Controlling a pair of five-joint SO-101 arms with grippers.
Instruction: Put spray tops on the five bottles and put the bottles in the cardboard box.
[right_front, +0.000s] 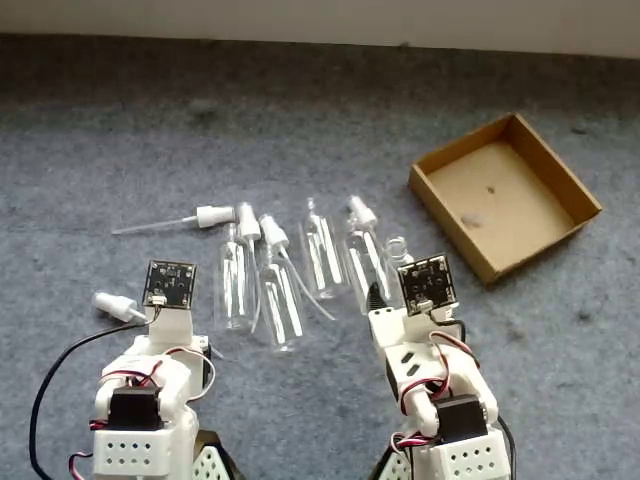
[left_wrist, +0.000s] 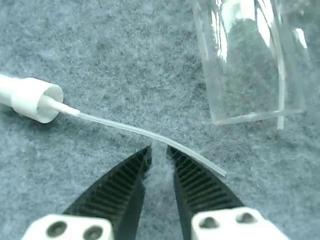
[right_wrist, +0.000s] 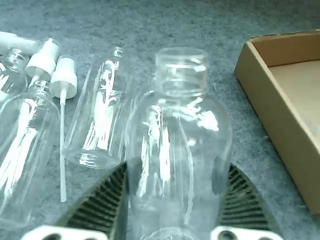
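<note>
Several clear bottles (right_front: 280, 295) lie side by side on the grey carpet, some with white spray tops at their necks. My right gripper (right_wrist: 172, 170) is shut on an uncapped bottle (right_wrist: 180, 125), whose open neck (right_front: 398, 248) points away from the arm. A loose spray top (left_wrist: 31, 99) lies beside the left arm, and its thin tube (left_wrist: 150, 135) runs just past the tips of my left gripper (left_wrist: 160, 149). That gripper is open only a little and holds nothing. The cardboard box (right_front: 560, 175) sits at the far right.
Another loose spray top (right_front: 212, 216) lies beyond the bottles, with its tube pointing left. Close to the held bottle lies an uncapped bottle (right_wrist: 100, 115). The box wall (right_wrist: 272, 100) stands a short way from it on the other side.
</note>
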